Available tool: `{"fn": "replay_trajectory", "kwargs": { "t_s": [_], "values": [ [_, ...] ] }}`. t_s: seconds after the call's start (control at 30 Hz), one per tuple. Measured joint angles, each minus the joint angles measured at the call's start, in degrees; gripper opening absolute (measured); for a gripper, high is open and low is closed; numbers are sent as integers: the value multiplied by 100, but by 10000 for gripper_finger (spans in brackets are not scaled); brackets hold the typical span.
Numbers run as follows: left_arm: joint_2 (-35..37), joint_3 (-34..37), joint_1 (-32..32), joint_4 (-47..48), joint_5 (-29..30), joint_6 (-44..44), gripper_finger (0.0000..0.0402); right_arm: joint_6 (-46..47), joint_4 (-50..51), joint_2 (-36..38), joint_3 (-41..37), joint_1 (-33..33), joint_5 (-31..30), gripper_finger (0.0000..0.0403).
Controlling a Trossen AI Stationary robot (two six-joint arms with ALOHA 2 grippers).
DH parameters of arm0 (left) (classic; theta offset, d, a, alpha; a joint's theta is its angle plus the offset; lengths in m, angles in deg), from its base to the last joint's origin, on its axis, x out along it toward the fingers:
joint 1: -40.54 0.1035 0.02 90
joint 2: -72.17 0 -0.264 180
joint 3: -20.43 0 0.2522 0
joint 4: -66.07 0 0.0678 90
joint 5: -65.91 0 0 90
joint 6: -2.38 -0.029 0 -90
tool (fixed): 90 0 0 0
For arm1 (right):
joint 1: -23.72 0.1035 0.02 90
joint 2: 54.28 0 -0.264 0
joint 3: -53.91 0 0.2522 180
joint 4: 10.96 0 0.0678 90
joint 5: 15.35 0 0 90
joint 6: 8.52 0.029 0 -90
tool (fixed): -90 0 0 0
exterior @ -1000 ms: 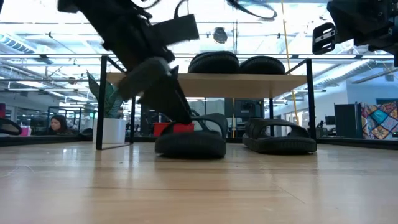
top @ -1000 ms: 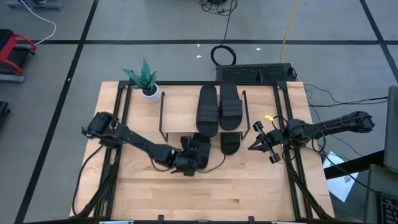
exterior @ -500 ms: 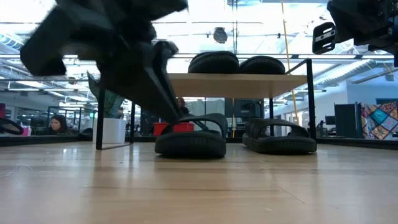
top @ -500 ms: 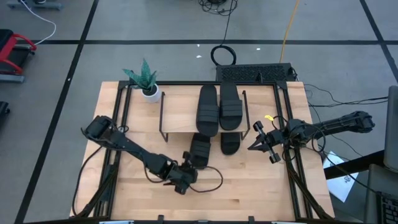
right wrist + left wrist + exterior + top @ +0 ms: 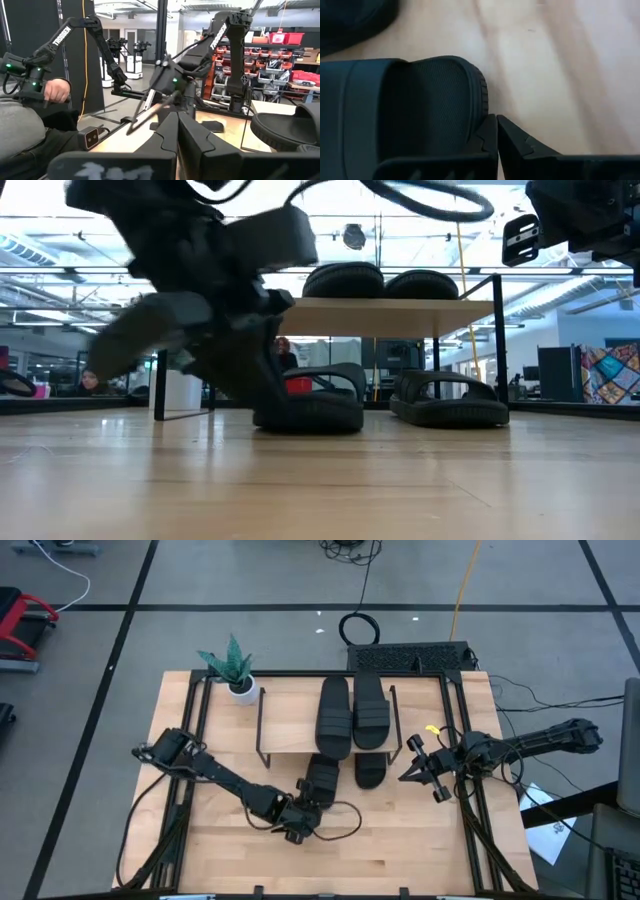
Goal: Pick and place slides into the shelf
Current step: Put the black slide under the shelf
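Since a second ago the left tool (image 5: 297, 827) has pulled back from the left lower slide (image 5: 321, 783) toward the tabletop's (image 5: 400, 840) near edge, and its fingers (image 5: 492, 140), then spread, are now pressed together on nothing, just beside that slide's toe. Four black slides show, each open-toed with a wide ribbed strap. Two lie side by side on the shelf's (image 5: 285, 720) light top board: one on the left (image 5: 333, 715), one on the right (image 5: 371, 708). Two sit on the tabletop under it, toes poking out in front, the right one (image 5: 371, 769) well tucked in. One small potted plant (image 5: 236, 670) stands at the shelf's left corner. From the left edge, the left arm reaches low across the tabletop, elbow bent. At the right edge the right tool (image 5: 412, 773) hovers, fingers pressed together, holding nothing.
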Motion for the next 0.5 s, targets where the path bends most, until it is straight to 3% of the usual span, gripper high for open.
{"fn": "replay_trajectory", "kwargs": {
  "t_s": [0.27,0.5],
  "values": [
    [-4,0,519,-443,15,-275,2,0,0,0,0,0,0,0],
    [-4,0,779,-614,-453,-475,3,0,2,0,0,0,0,0]
  ]
}}
